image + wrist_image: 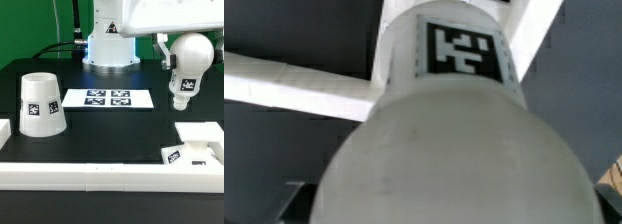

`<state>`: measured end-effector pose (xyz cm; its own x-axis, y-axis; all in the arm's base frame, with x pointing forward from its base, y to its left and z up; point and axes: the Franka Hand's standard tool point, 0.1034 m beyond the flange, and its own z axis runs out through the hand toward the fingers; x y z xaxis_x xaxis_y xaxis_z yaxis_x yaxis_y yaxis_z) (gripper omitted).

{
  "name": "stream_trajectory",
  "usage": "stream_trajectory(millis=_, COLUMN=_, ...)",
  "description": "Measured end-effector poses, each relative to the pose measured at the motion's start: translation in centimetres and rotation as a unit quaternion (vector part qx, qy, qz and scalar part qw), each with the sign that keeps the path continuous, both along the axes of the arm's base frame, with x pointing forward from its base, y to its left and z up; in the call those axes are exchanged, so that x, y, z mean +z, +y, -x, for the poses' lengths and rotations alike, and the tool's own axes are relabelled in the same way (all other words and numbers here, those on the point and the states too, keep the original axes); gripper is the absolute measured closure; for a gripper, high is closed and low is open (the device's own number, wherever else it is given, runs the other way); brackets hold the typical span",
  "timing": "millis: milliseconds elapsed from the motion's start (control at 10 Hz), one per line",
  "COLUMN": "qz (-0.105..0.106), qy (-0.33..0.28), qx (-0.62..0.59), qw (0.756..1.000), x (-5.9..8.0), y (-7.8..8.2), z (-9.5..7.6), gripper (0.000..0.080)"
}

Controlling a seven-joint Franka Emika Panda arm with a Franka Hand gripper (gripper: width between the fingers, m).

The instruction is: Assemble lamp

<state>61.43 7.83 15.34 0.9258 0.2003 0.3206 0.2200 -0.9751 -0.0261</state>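
Note:
My gripper [179,50] is shut on the white bulb [186,70] and holds it in the air at the exterior view's right. Its round head is up between the fingers, and its tagged stem points down, slightly tilted. In the wrist view the bulb [438,140] fills the picture, with the stem's tag farther along; the fingertips are mostly hidden behind it. The square white base [200,142] lies on the table below and in front of the bulb, in the front right corner. The tapered shade [42,103] stands wide end down at the left, apart from both.
The marker board [108,99] lies flat in the middle at the back. A long white rail [90,172] runs along the front edge, with a short piece at the far left. The arm's base stands behind the marker board. The rail also shows in the wrist view [278,85].

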Motion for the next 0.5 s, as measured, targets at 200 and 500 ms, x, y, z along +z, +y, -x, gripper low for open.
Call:
stream_trajectory(millis=200, qz=0.005, qy=-0.073, qx=0.006, qw=0.997, x=1.9, y=-0.5, z=-2.2, gripper=0.0222)
stream_trajectory(millis=500, qz=0.007, qy=-0.08, qx=0.009, qw=0.997, x=1.9, y=-0.6, z=-2.5, gripper=0.0222)
